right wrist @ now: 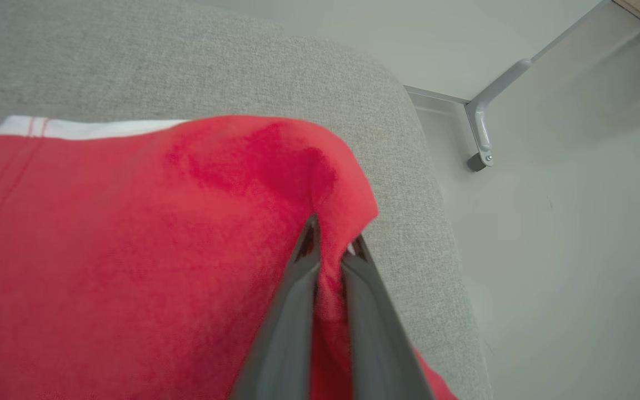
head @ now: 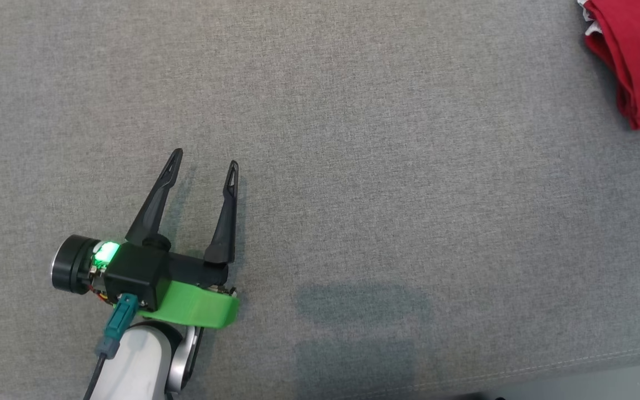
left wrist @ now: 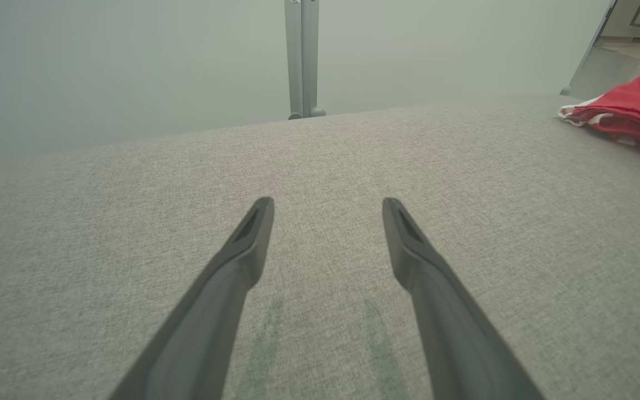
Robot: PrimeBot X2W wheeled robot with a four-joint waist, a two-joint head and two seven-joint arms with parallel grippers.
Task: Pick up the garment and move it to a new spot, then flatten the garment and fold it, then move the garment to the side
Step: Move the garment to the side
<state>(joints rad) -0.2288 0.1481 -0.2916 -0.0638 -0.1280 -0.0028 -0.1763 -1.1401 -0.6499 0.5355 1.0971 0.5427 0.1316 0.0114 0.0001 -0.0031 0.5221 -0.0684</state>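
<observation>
Fingers of right gripper (right wrist: 335,233) pinch red garment (right wrist: 131,250); left gripper (head: 205,159) well apart.

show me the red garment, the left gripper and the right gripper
red garment (head: 639,61), head view, on its folded red cloth
left gripper (head: 205,158), head view, midway between its open fingertips
right gripper (right wrist: 335,232), right wrist view, midway between fingertips shut on the red garment

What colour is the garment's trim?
White trim on the red garment; clearest in the right wrist view.
</observation>
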